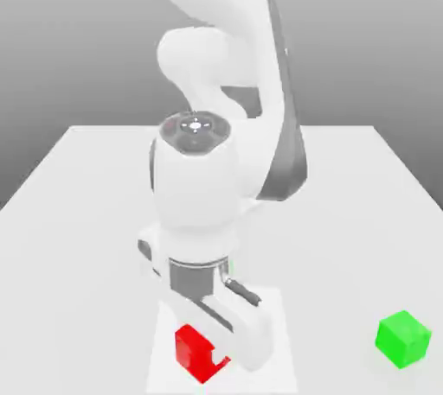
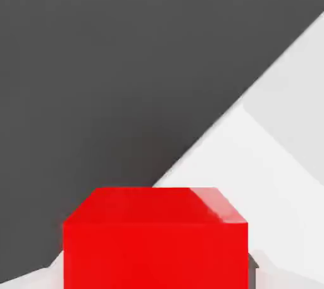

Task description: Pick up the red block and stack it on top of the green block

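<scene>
The red block (image 1: 192, 352) is held up above the white table (image 1: 78, 203) near its front edge, directly under the arm's hand. My gripper (image 1: 210, 357) is around it and shut on it, with one white finger (image 1: 247, 337) covering the block's side toward the exterior view's right. In the hand view the red block (image 2: 155, 237) sits very close, its top face and one side showing. The green block (image 1: 403, 338) stands alone on the table, well off to the exterior view's right of the red one and apart from the gripper.
The white arm's bulky links (image 1: 212, 186) rise over the middle of the table and hide the area behind the hand. Bare table surface (image 1: 337, 298) lies between the two blocks. The table's front edge is close to both.
</scene>
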You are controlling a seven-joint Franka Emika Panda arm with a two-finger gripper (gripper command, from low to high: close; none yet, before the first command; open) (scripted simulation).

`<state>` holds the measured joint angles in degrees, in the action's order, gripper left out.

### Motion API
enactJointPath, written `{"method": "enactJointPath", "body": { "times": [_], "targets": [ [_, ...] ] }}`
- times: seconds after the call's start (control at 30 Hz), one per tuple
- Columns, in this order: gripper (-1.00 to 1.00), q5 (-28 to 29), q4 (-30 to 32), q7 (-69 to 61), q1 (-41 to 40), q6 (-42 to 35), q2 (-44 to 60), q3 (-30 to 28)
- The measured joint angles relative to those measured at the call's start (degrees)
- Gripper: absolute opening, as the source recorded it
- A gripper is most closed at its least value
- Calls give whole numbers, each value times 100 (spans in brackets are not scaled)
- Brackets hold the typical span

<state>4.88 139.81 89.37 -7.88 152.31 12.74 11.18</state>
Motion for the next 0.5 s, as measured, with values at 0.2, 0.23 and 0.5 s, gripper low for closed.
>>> {"method": "enactJointPath", "body": {
  "times": [0.2, 0.23, 0.5],
  "targets": [
    [-100, 170, -26, -383, 852, -311, -239, 950],
    [-100, 236, -52, -425, 1024, -325, -215, 1087],
    [100, 1061, -223, -29, 1739, 253, 633, 926]
  ]
}}
